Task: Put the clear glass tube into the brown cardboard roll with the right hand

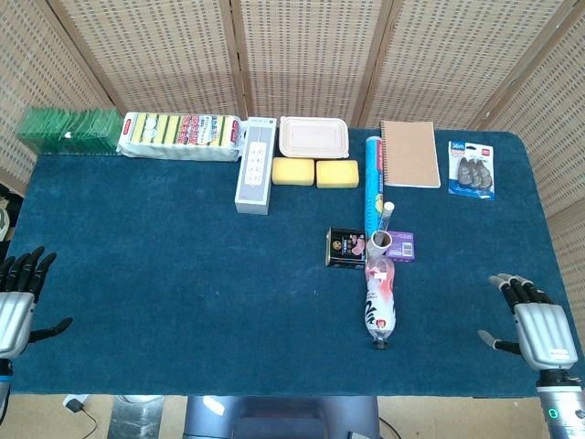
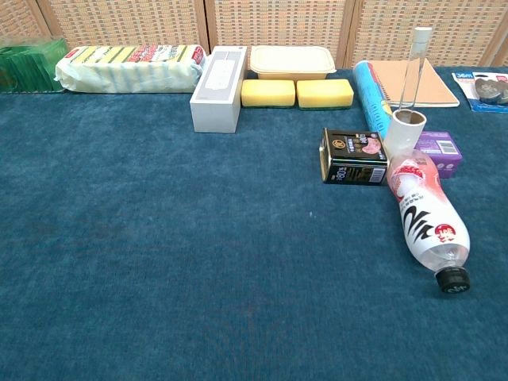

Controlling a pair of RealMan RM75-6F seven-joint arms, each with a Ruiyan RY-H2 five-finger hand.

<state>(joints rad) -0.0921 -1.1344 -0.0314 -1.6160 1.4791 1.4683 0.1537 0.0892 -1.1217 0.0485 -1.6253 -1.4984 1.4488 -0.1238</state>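
The clear glass tube (image 2: 413,70) with a white cap stands upright, and its lower end disappears into the open top of the cardboard roll (image 2: 406,131). The roll is pale outside and brown inside. In the head view the tube (image 1: 387,219) leans out of the roll (image 1: 380,242) right of the table's centre. My right hand (image 1: 535,325) hovers near the front right edge, fingers apart, holding nothing, far from the roll. My left hand (image 1: 20,293) hovers at the front left edge, fingers spread and empty. Neither hand shows in the chest view.
A pink-and-white bottle (image 1: 380,306) lies in front of the roll, with a black tin (image 1: 345,247) to its left and a purple box (image 1: 402,245) to its right. A blue tube (image 1: 373,178), notebook (image 1: 409,153), sponges (image 1: 313,172), white box (image 1: 255,165) and packs line the back.
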